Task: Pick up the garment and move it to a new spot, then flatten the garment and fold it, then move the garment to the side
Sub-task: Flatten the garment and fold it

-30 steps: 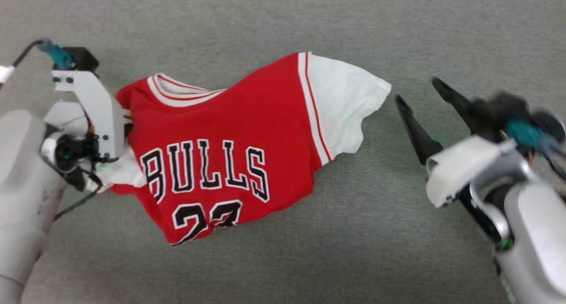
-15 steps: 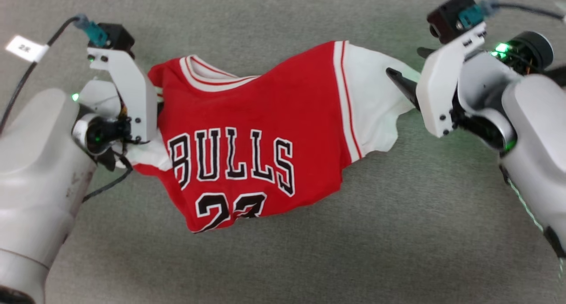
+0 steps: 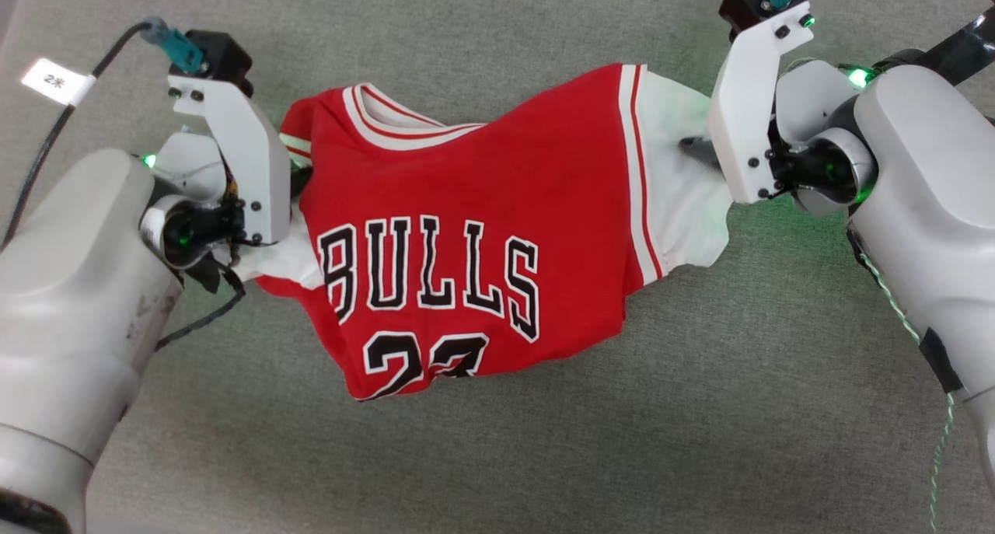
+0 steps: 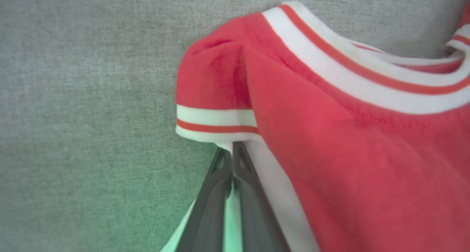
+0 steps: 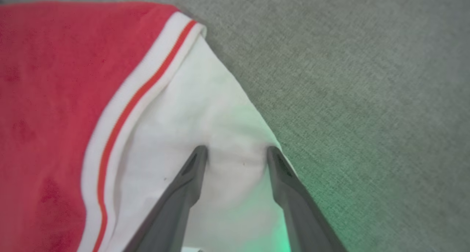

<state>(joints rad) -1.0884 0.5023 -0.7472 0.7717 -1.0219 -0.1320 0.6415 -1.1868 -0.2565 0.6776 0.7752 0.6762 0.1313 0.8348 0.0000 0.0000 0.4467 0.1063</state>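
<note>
Left claw [image 4: 232,149]: pinched shut on one white sleeve edge of the garment [image 3: 482,184]. Right claw [image 5: 237,151]: fingers spread wide, straddling the opposite white sleeve. Red jersey, "BULLS" facing up, spans rumpled between both claws over grey woven surface [image 3: 699,425].

Red jersey [image 3: 497,169], white short sleeves at 3 and 9 o'clock, striped collar at 11 o'clock, black "BULLS" and half-hidden "23" facing up, rumpled, hem curled under.
</note>
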